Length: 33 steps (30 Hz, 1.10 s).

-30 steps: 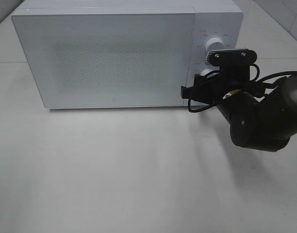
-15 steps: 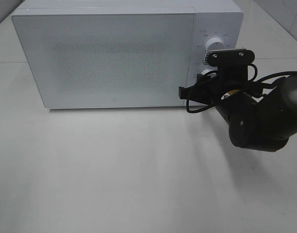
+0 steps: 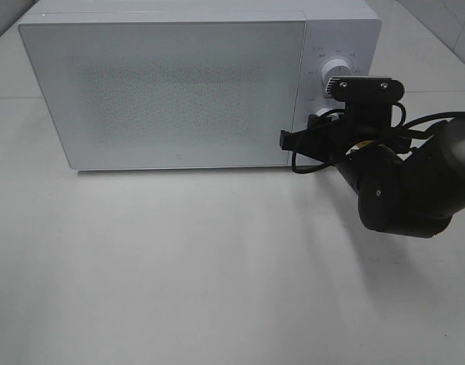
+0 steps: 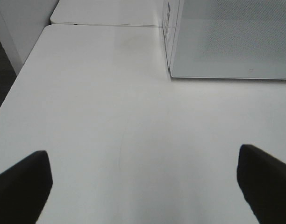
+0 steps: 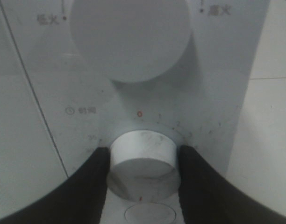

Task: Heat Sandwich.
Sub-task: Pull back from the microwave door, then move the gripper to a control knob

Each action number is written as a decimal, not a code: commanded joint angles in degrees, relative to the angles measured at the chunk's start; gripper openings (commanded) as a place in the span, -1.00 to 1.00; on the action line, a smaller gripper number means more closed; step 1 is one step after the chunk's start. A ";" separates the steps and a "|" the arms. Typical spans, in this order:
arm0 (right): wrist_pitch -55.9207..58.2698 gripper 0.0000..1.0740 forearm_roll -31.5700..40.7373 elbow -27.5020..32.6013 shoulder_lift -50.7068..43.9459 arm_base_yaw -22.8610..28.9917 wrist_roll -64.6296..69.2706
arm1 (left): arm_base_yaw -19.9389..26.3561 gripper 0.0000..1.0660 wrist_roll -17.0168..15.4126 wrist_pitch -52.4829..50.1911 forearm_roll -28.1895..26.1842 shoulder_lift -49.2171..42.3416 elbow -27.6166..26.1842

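The right gripper (image 5: 143, 176) is clamped on the lower timer knob (image 5: 142, 154) of the microwave (image 3: 217, 9). Its 2 dark fingers (image 5: 89, 182) press against opposite sides of the knob. The knob sits directly ahead of the wrist, below the larger upper knob (image 5: 129, 37), with its axis pointing straight out of the control panel. The coming move is likely a twist about that axis, away from the red 0 mark (image 5: 139, 113). The sandwich shows in no view; with the frosted door (image 3: 172, 91) closed it is probably inside, though I cannot confirm that. The left gripper (image 4: 144, 184) hangs spread wide and empty above the white table (image 4: 110, 116), well apart from the panel, so the right arm is the nearer.
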 commanded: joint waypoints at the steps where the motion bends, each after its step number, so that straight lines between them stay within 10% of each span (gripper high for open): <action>1: -2.58 -0.87 0.74 -0.69 0.11 -0.40 5.21 | 0.00 0.90 -0.23 -0.17 0.06 -1.43 0.11; 33: -7.28 -0.86 -2.52 -0.57 0.11 -0.57 61.71 | 0.00 0.90 -0.23 -0.17 0.06 -1.43 0.11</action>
